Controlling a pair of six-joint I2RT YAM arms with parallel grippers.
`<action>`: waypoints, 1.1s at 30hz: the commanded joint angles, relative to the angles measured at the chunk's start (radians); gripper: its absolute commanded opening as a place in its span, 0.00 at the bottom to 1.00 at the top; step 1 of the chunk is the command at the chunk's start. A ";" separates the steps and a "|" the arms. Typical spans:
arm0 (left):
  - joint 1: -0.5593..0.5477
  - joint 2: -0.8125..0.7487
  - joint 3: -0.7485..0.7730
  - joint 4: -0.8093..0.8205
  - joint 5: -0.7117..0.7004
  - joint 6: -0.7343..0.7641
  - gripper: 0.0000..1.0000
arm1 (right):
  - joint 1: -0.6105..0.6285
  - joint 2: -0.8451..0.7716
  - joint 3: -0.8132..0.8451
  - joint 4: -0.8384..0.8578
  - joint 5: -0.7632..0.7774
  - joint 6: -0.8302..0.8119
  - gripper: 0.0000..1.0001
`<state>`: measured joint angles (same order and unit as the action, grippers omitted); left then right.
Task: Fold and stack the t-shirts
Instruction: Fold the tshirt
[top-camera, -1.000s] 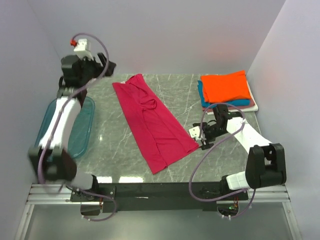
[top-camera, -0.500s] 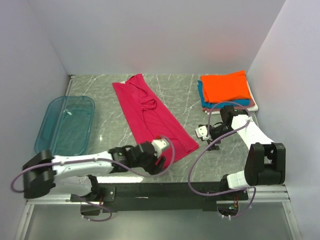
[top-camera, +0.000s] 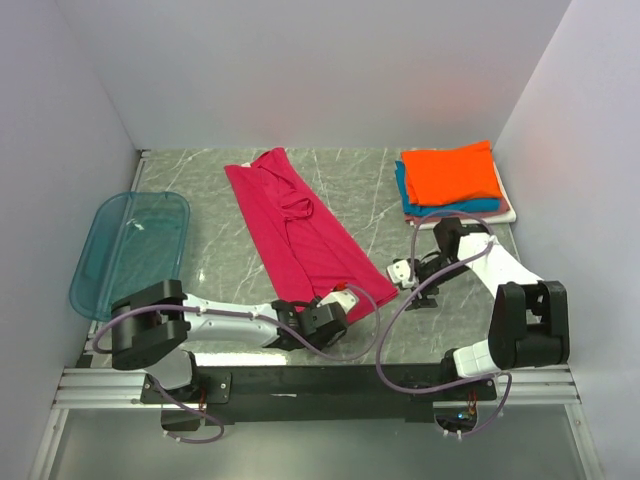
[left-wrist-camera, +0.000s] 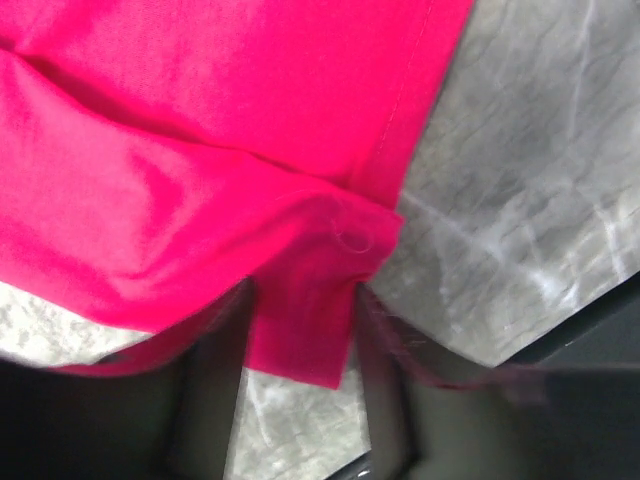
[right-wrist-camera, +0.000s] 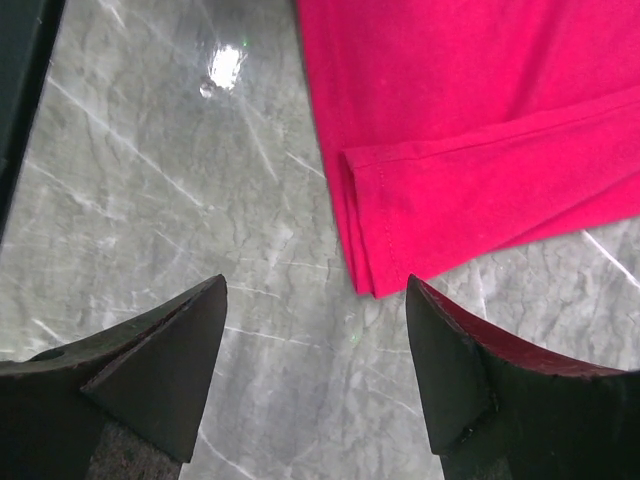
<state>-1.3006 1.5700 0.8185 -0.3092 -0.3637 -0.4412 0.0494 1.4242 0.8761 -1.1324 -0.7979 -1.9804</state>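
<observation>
Two grippers work low at the near side of the table (top-camera: 220, 260), just past the black rail (top-camera: 300, 378) along its front edge. The left gripper (top-camera: 332, 308) lies almost at that edge, its arm stretched flat along the rail. Seen from the left wrist, its blurred fingers (left-wrist-camera: 215, 380) are closing on a puckered near corner of the magenta shirt (left-wrist-camera: 200, 150), and the table's rim sits right beside them. The right gripper (right-wrist-camera: 315, 290) hovers over grey marble with its jaws spread wide and nothing between them. The shirt's doubled hem corner (right-wrist-camera: 365, 270) lies just ahead of it.

The magenta shirt (top-camera: 300, 235) is folded lengthwise into a long strip. It runs slantwise from the near middle of the table towards the far left, with the neckline showing about halfway up. Grey marble shows on both sides of it.

At the left edge lies a translucent blue tray (top-camera: 100, 270) with a glint of light on the marble beside it, well apart from the shirt. In the far right corner, close to the right wall, sits a folded stack: an orange shirt (top-camera: 452, 172) on top, a teal shirt (top-camera: 470, 206) under it and a white shirt (top-camera: 505, 215) at the bottom.
</observation>
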 joint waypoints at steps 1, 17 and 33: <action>-0.026 0.041 0.045 -0.044 -0.044 -0.045 0.45 | 0.032 -0.021 -0.025 0.055 0.035 -0.037 0.78; -0.055 -0.077 -0.101 0.094 0.040 -0.218 0.21 | 0.187 -0.041 -0.190 0.483 0.192 0.058 0.71; -0.055 -0.162 -0.232 0.249 0.100 -0.263 0.21 | 0.311 -0.044 -0.244 0.534 0.298 0.121 0.29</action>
<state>-1.3453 1.4399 0.6224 -0.0872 -0.3267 -0.6781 0.3439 1.3731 0.6456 -0.6216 -0.5552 -1.8938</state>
